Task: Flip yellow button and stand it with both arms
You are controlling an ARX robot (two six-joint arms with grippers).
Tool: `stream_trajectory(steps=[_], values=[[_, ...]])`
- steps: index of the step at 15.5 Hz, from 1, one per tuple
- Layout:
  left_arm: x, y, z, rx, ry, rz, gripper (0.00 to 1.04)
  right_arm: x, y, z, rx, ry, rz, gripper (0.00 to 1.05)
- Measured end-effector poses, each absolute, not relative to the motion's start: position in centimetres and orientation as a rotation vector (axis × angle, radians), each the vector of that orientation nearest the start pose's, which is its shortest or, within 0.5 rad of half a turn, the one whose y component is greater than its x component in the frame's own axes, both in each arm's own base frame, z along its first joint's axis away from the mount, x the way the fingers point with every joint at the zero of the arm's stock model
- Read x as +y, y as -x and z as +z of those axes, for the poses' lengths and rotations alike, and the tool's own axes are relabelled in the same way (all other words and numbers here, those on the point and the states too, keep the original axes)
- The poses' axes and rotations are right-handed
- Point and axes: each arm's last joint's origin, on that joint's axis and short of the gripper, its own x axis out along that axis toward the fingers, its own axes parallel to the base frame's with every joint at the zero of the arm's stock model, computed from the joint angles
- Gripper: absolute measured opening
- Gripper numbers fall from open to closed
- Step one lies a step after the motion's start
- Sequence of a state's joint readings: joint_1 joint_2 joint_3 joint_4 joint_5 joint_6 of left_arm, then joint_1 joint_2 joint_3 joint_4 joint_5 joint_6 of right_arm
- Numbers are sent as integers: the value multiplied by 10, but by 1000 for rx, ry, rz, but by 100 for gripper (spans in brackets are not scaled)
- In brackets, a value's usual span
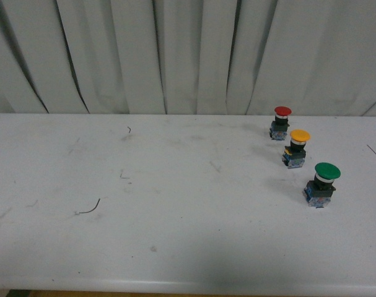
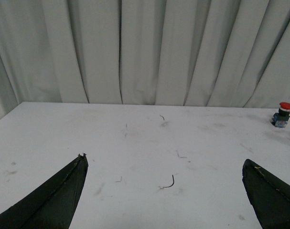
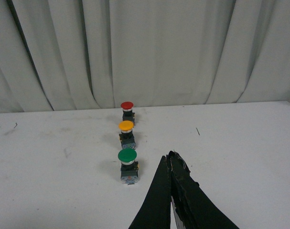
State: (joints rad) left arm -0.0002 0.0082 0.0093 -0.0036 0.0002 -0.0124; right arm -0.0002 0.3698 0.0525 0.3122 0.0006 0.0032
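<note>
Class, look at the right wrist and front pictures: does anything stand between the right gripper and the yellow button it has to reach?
Yes. The green button stands upright nearest the right gripper, with the yellow button behind it and the red button farthest. In the front view the three form a diagonal row, the yellow one in the middle.

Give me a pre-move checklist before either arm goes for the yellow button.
1. Target found: yellow button stands cap up, middle of the row. ok
2. Neighbours clear: red button and green button stand close on either side, so room for fingers is tight. not ok
3. Left gripper open, nothing between its fingers. ok
4. Right gripper shut, needs opening before a grasp. not ok
5. Approach path: bare table between grippers and the row. ok
</note>
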Motion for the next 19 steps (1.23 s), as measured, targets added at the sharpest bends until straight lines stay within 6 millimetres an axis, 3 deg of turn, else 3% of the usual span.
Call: stream_trajectory(steps=[15, 16, 19], values=[[0, -98, 166, 2, 12, 0, 98, 0, -101, 163, 43, -3, 0, 2], [0, -98, 166, 3, 12, -1, 98, 0, -97, 169, -24, -3, 0, 2], [0, -98, 166, 2, 12, 0, 98, 0, -97, 167, -7, -3, 0, 2]])
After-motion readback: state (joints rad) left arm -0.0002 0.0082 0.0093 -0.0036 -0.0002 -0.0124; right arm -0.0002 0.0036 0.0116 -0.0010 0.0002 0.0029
